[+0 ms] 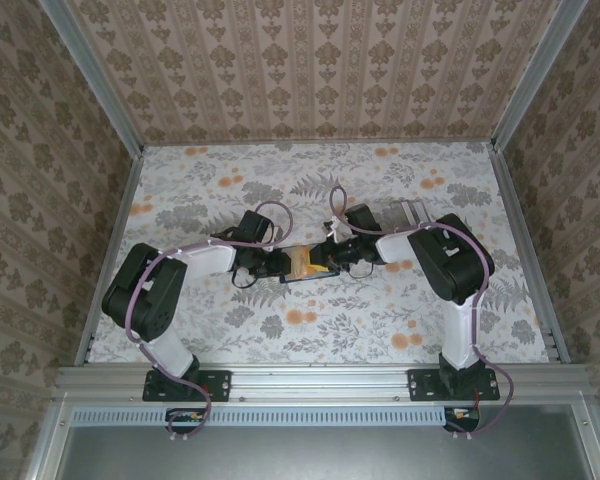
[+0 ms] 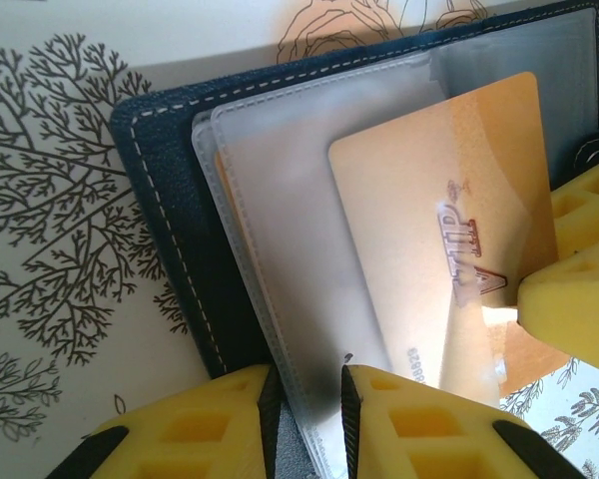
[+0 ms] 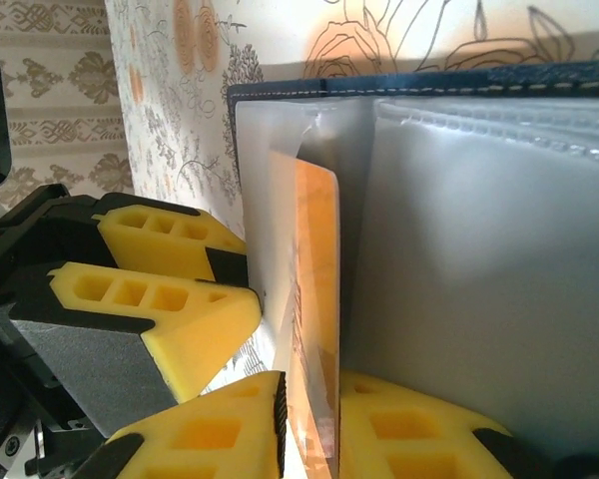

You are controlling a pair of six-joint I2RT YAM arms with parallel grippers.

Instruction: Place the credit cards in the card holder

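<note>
The card holder (image 2: 170, 200) lies open on the flowered table (image 1: 380, 190), with an arm reaching in to it from each side. Its navy cover is face down, and the clear plastic sleeves (image 2: 280, 249) inside it face up.

The left gripper (image 2: 304, 379) is at the holder's left edge. Its yellow fingers are drawn close together over the loose edge of the sleeves.

A yellow-orange credit card (image 2: 429, 220) with raised "VIP" lettering sits partway inside one sleeve. The plastic covers the end nearer the holder's left edge, and the other end sticks out toward the holder's right side.

The right gripper (image 3: 309, 394) is at that right side, with the card's outer edge standing between its two fingers. The fingers are only narrowly apart around the card. I can't tell whether they are gripping it or just flanking it.
</note>
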